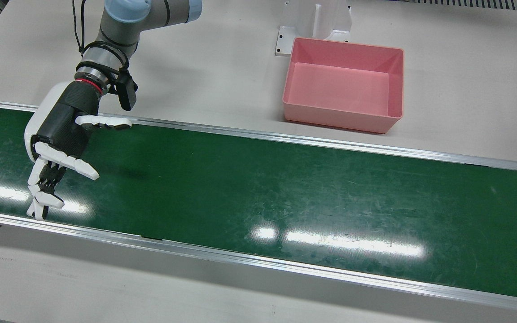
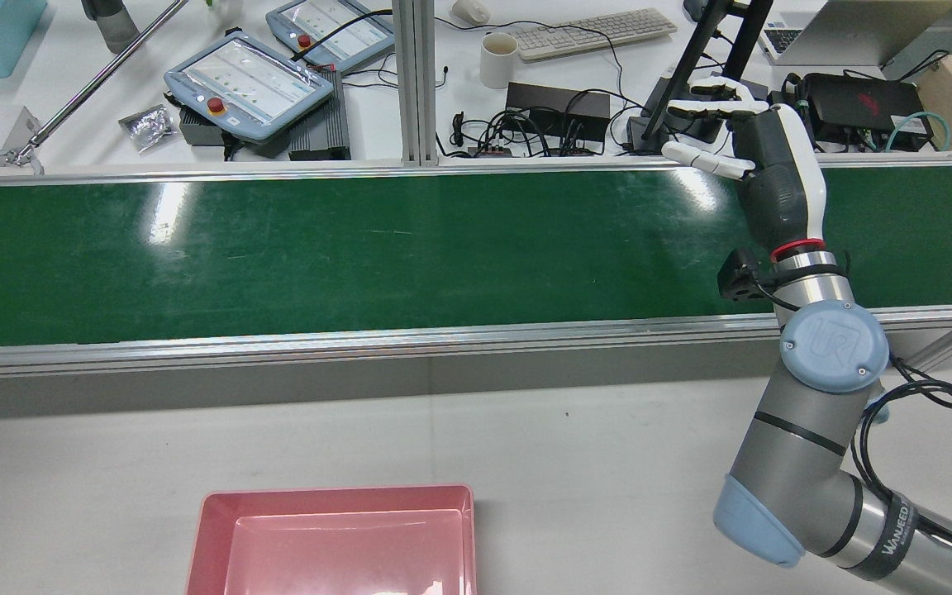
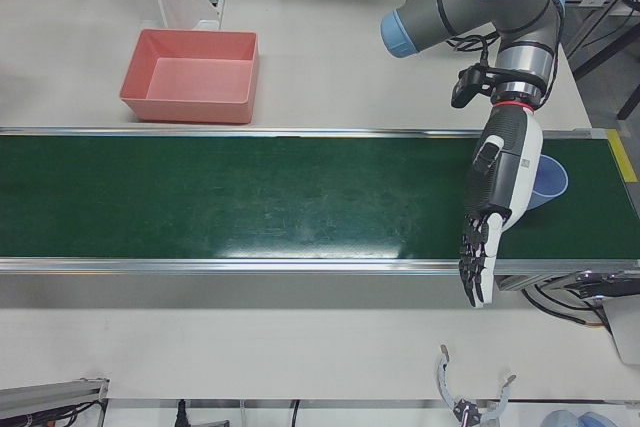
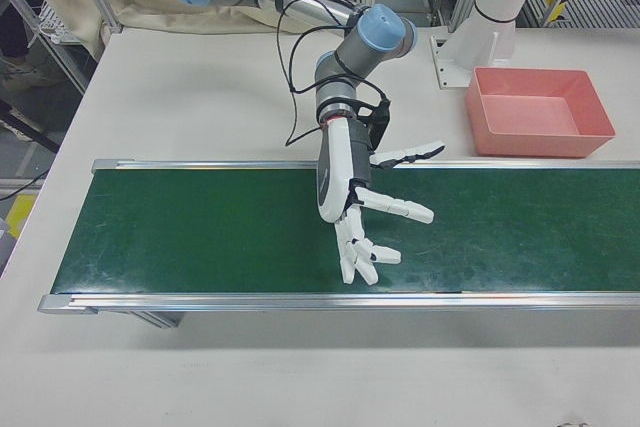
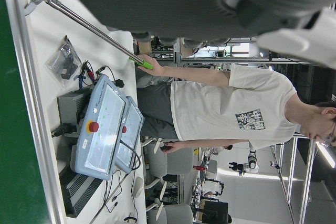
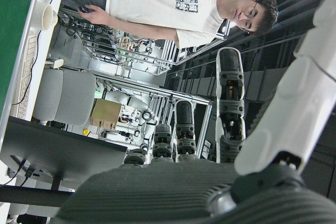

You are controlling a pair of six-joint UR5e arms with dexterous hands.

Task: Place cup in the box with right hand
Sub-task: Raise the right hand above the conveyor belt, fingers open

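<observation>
Look to the left side of the front view for the right hand point(image 1: 61, 148) - spread wide, thumb stuck out sideways, closed on nothing, and hanging over the green belt point(image 1: 285, 188) close to its near rail. Seen again at upper right in the rear view, with the same splayed pose and the palm turned toward the far desk. It floats above the belt, not touching it. Turn to the left-front view for the cup point(image 3: 552, 182) - pale blue, at the far right end of the belt, partly hidden behind the left hand point(image 3: 492, 197). Cannot tell whether upright or tipped, nor whether touched by that hand. As for the left hand: stretched straight with its tips pointing down past the belt's near rail, wrapped around nothing, so open. Find the pink box point(image 1: 343, 119) on the white table point(image 1: 218, 67) beyond the belt's far rail, in the upper right of the front view, mouth up, well apart from the right hand and from the cup. Nothing inside but its own pink floor.
</observation>
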